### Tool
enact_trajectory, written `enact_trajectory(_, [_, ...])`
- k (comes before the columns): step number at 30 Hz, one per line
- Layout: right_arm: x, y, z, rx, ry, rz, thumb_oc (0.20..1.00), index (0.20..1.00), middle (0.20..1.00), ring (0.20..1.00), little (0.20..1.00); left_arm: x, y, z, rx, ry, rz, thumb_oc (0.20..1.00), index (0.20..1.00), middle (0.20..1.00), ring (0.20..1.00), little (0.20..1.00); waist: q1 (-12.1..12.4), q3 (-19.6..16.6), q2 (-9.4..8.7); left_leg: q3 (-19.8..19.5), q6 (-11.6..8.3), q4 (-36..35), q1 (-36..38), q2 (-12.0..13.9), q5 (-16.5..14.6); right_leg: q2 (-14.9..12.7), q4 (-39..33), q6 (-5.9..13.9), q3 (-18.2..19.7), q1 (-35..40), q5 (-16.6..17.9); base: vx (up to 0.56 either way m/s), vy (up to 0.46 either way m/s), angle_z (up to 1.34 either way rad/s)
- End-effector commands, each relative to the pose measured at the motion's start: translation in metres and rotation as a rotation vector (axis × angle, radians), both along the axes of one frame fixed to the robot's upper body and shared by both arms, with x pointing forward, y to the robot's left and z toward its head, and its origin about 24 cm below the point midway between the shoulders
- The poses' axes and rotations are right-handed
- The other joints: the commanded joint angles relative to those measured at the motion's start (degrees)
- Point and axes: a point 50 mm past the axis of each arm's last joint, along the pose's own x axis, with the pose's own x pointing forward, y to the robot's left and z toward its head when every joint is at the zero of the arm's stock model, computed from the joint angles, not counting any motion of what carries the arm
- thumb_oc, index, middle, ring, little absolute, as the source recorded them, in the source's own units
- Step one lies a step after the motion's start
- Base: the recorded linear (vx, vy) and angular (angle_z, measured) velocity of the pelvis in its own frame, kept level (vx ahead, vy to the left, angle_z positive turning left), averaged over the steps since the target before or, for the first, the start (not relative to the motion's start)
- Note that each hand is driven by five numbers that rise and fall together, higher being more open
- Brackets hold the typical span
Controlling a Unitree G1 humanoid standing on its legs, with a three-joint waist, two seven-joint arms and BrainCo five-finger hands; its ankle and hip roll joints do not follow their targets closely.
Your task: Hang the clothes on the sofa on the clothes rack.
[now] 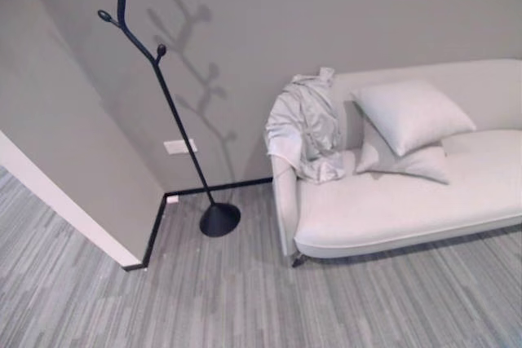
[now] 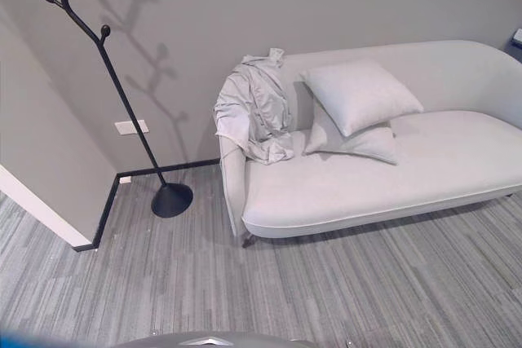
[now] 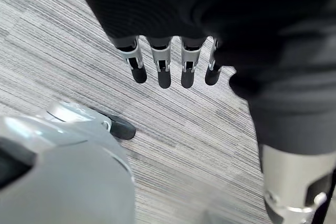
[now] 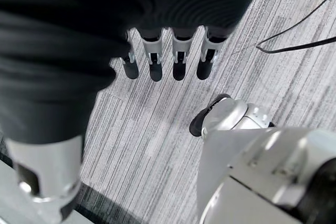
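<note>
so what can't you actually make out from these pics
- Clothes rack: its top is cut off by the upper edge in both eye views, so the hooks up there go unseen.
- Garment: crumpled over the sofa arm, so its type and collar can't be told.
- Sofa: its right end runs past the left eye view's edge.

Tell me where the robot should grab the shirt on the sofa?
Probably the bunched top of the shirt, where it is draped over the sofa arm and back corner. Coming from the front and above suits it: the folds stand up there, while the lower part hangs flat against the seat.
</note>
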Motion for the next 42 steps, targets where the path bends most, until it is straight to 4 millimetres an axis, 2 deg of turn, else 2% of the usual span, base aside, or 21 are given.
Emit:
enact_trajectory(1, [0.009, 0.017, -0.003, 0.04, 0.005, 0.017, 1.0, 1.0, 1.0, 1.0, 1.0, 0.01, 0.006, 0.002, 0.01, -0.017, 0.006, 1.0, 1.0, 1.0, 1.0, 1.0, 0.6, -0.2, -3.58, -0.2, -0.67, -3.1, 1.6, -2.3, -2.3, -1.3, -15.3, 2.49, 1.8, 8.1, 9.0, 0.0, 0.0, 0.0])
enact_trajectory(9, [0.012, 0.013, -0.002, 0.025, -0.005, 0.024, 1.0, 1.0, 1.0, 1.0, 1.0, 0.017, 0.002, 0.002, 0.004, -0.026, -0.068, 1.0, 1.0, 1.0, 1.0, 1.0, 0.2, -0.3, -3.4, -0.4, -0.72, -3.1, 2.1, -2.3, -2.3, -1.2, -15.1, 2.21, 1.8, 8.5, 8.9, 0.0, 0.0, 0.0])
enact_trajectory(19, [0.017, 0.014, -0.002, 0.022, -0.025, 0.03, 1.0, 1.0, 1.0, 1.0, 1.0, 0.021, 0.002, 0.002, 0.008, -0.042, -0.054, 1.0, 1.0, 1.0, 1.0, 1.0, 0.1, -0.5, -3.29, -0.3, -0.57, -3.1, 2.5, -2.3, -2.4, -1.2, -14.5, 2.14, 2.1, 8.3, 8.9, 0.0, 0.001, 0.0])
enact_trajectory(24, [0.022, 0.016, -0.002, 0.022, -0.08, -0.068, 1.0, 1.0, 1.0, 1.0, 1.0, 0.02, 0.0, 0.001, 0.001, -0.041, -0.029, 1.0, 1.0, 1.0, 1.0, 1.0, -0.2, -0.5, -3.13, -0.2, -0.49, -3.1, 2.6, -2.4, -2.5, -1.2, -14.2, 2.15, 2.3, 8.1, 8.8, 0.0, 0.005, -0.02])
enact_trajectory(29, [0.038, 0.017, -0.001, 0.022, -0.176, -0.065, 1.0, 1.0, 1.0, 1.0, 1.0, 0.019, 0.002, 0.002, 0.005, -0.045, -0.012, 1.0, 1.0, 1.0, 1.0, 1.0, -0.4, -0.3, -3.22, 0.1, -0.44, -3.1, 2.6, -2.4, -2.5, -1.2, -13.8, 2.16, 2.7, 7.6, 8.7, 0.0, 0.0, 0.0])
enact_trajectory(31, [0.034, 0.015, -0.001, 0.021, -0.178, -0.102, 1.0, 1.0, 1.0, 1.0, 1.0, 0.019, 0.001, 0.001, 0.0, -0.048, -0.011, 1.0, 1.0, 1.0, 1.0, 1.0, -0.5, -0.2, -3.24, 0.2, -0.42, -3.1, 2.6, -2.4, -2.5, -1.2, -13.6, 2.2, 2.8, 7.5, 8.7, 0.0, 0.0, 0.0])
enact_trajectory(38, [0.035, 0.009, 0.0, 0.003, -0.18, 0.024, 1.0, 1.0, 1.0, 1.0, 1.0, 0.016, 0.006, 0.002, 0.013, -0.049, -0.005, 1.0, 1.0, 1.0, 1.0, 1.0, -0.4, -0.1, -3.31, 0.2, -0.38, -3.1, 2.6, -2.4, -2.5, -1.3, -13.4, 2.19, 2.8, 7.3, 8.6, 0.0, 0.0, 0.0])
enact_trajectory(42, [0.027, 0.007, 0.0, 0.006, -0.16, -0.015, 1.0, 1.0, 1.0, 1.0, 1.0, 0.015, 0.008, 0.003, 0.012, -0.048, 0.0, 1.0, 1.0, 1.0, 1.0, 1.0, -0.5, 0.0, -3.24, 0.3, -0.34, -3.1, 2.6, -2.3, -2.6, -1.3, -12.9, 2.28, 2.5, 7.0, 8.5, 0.0, 0.0, 0.0])
